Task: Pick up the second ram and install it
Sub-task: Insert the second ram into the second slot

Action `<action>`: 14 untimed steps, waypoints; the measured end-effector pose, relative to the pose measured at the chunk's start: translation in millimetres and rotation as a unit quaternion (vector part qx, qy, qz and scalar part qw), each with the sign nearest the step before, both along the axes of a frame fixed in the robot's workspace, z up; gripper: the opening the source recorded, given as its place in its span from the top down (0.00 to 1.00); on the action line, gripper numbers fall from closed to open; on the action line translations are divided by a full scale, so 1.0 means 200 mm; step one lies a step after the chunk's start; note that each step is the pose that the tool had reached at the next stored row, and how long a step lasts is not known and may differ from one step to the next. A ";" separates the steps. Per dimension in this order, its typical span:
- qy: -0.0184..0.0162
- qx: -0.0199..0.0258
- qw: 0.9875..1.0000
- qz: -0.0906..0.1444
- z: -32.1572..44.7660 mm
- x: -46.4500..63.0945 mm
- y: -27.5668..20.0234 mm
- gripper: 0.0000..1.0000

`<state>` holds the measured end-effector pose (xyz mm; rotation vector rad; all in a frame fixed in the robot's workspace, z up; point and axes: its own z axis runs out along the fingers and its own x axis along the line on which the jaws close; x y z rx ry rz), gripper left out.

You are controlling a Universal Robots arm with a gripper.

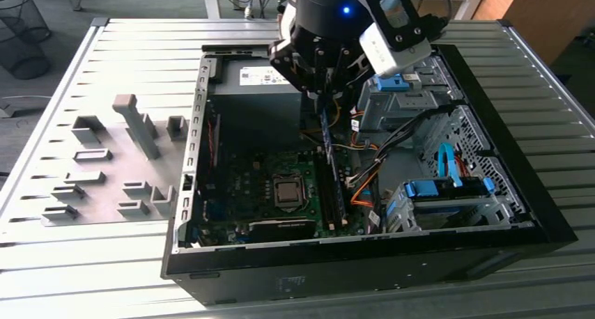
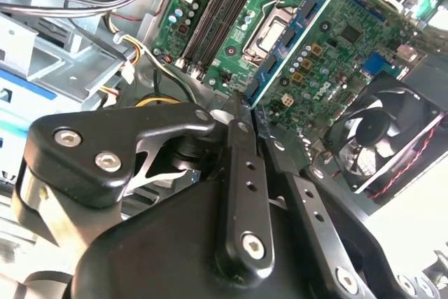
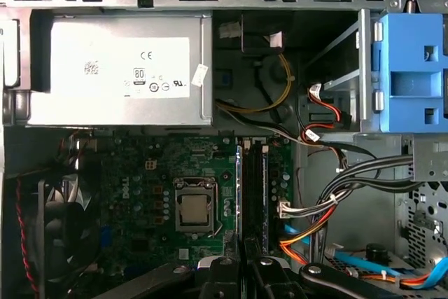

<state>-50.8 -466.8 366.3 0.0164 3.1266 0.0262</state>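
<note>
Grey ribbed table (image 1: 111, 61) carries, at the exterior view's left, a rack of grey fixture blocks (image 1: 121, 162), and next to it sits the open black computer case (image 1: 372, 263) with its green motherboard (image 1: 251, 187) and bare processor in its socket (image 1: 289, 191). My gripper (image 1: 321, 89) hangs over the case's middle, fingers (image 2: 241, 166) pinched shut on the second ram (image 1: 327, 134), which stands on edge, slanting down toward the memory slots (image 1: 330, 193) just right of the socket. Farther right lie orange and black cables (image 1: 372, 183) and the blue drive clips (image 1: 446, 187).
</note>
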 end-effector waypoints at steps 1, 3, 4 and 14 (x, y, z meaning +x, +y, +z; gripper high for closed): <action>0.000 0.000 1.000 0.001 0.000 0.00 0.000 0.86; 0.000 0.000 1.000 0.001 0.000 0.00 0.000 0.86; 0.000 0.000 1.000 0.001 0.000 0.00 0.000 0.86; 0.000 0.000 1.000 0.002 -0.063 0.00 0.000 0.86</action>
